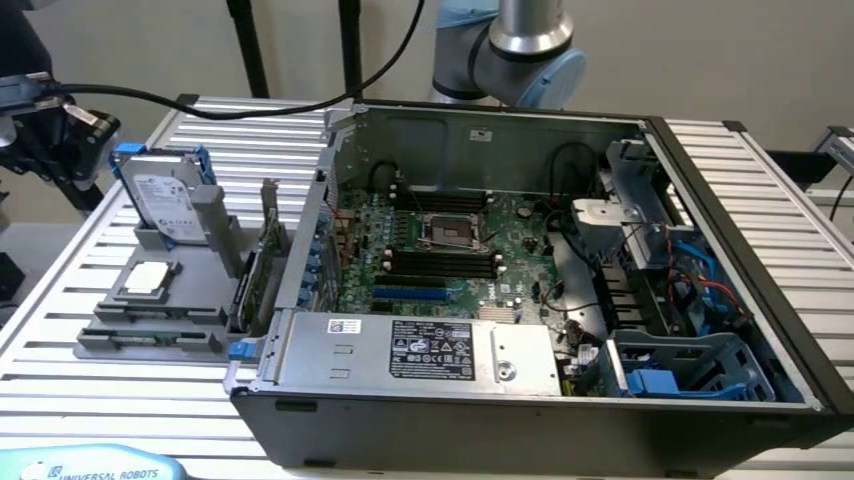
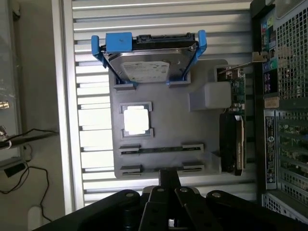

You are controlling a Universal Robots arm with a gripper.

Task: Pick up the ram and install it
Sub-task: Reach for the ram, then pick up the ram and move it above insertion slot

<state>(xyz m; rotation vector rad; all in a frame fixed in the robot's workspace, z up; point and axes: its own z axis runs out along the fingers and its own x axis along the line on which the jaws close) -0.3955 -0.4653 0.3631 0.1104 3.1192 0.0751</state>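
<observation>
Heads up, your gripper (image 2: 169,176) is hanging over the edge of the gray parts tray (image 2: 192,125), and its tips look pinched together with nothing between them. The ram (image 2: 161,149) sits on that tray, standing on edge between two small holders, apart from the gripper. In the exterior view you can spot the ram (image 1: 154,312) at the near end of the tray, to the exterior view's left of the open PC case (image 1: 534,400). There's a second row of holders just beside it, closer to the gripper, with what looks like a similar thin strip; I can't tell for sure.

On the same tray you've got a hard drive (image 2: 144,65) in a blue bracket, a square processor (image 2: 136,120) in its frame, and an expansion card (image 2: 233,144) on the case side. Inside the case, the motherboard's black slots (image 1: 434,262) lie next to the CPU socket (image 1: 445,230).
</observation>
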